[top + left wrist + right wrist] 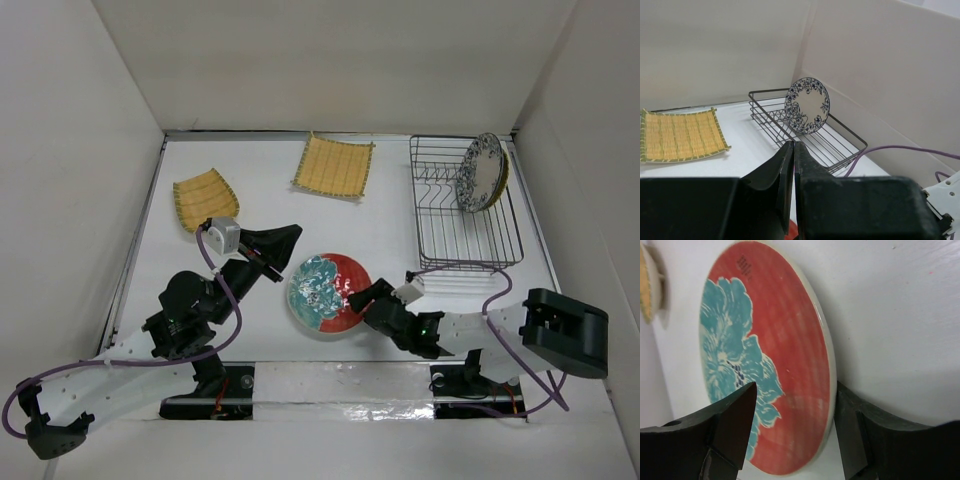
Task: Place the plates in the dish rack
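Note:
The large red plate (328, 290) with a teal-white flower lies flat on the table in the near middle. My right gripper (362, 300) is open, with one finger on each side of the plate's near-right rim; in the right wrist view the gripper (795, 396) straddles the plate (770, 340). My left gripper (291, 238) is shut and empty, just up-left of the plate; the left wrist view shows its fingertips (793, 146) together. The dish rack (465, 225) holds the upright speckled plate (478, 172), with a yellow rim (504, 168) behind it. Two square bamboo plates (205, 197) (334, 165) lie at the back.
White walls enclose the table on three sides. The right arm's purple cable (497, 300) runs by the rack's near edge. In the left wrist view the rack (840, 145), the speckled plate (807, 105) and one bamboo plate (680, 135) lie ahead.

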